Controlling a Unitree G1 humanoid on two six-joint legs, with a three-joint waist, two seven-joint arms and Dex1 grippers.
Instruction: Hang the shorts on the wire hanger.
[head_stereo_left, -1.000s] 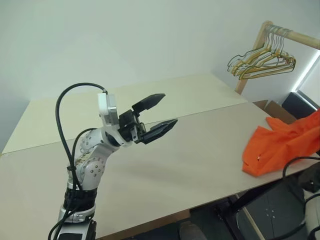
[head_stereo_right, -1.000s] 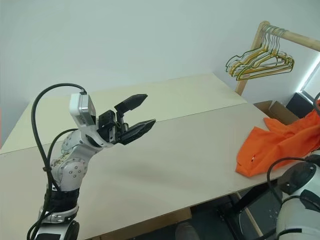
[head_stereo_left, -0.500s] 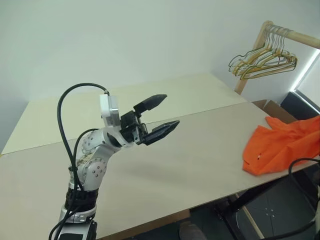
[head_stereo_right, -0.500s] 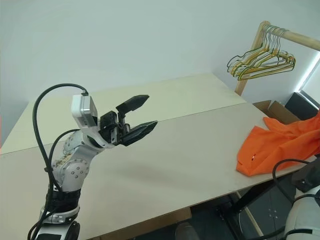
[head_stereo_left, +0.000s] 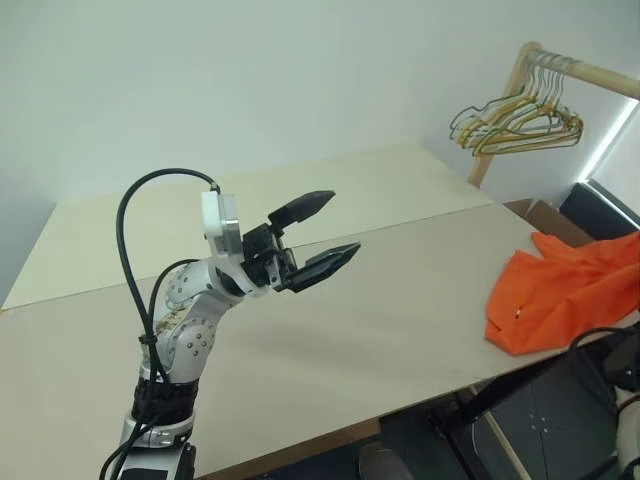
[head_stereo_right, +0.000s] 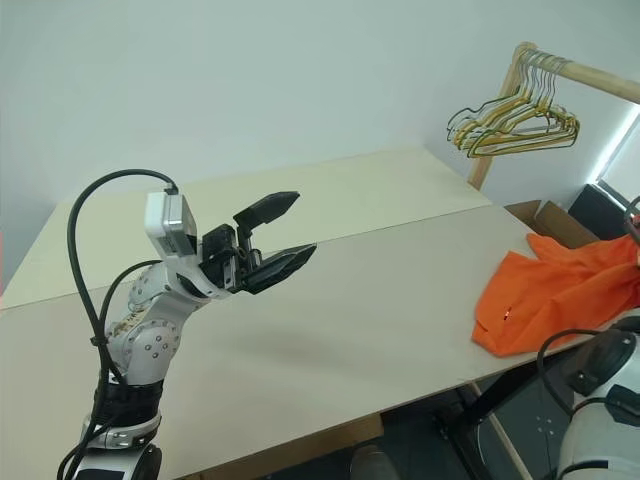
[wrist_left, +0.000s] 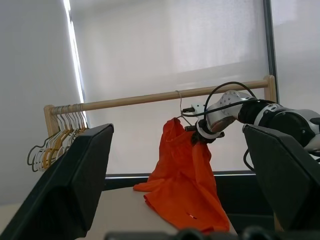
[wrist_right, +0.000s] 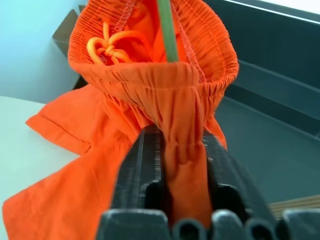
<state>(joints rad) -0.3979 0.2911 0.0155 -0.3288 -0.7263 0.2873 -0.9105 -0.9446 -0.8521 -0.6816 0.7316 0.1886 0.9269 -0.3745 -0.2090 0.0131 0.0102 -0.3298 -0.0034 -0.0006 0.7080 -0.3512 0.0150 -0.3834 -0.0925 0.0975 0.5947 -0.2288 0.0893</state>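
The shorts (head_stereo_left: 565, 300) run off the picture's edge (upper part unseen there).

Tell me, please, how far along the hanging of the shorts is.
Done: the shorts are raised to the wooden rail, and the wire hanger runs into the waistband. In hand: the right gripper pinches the waistband. Left: the legs lie on the table, so the shorts do not yet hang free. The left gripper is open, away from them.
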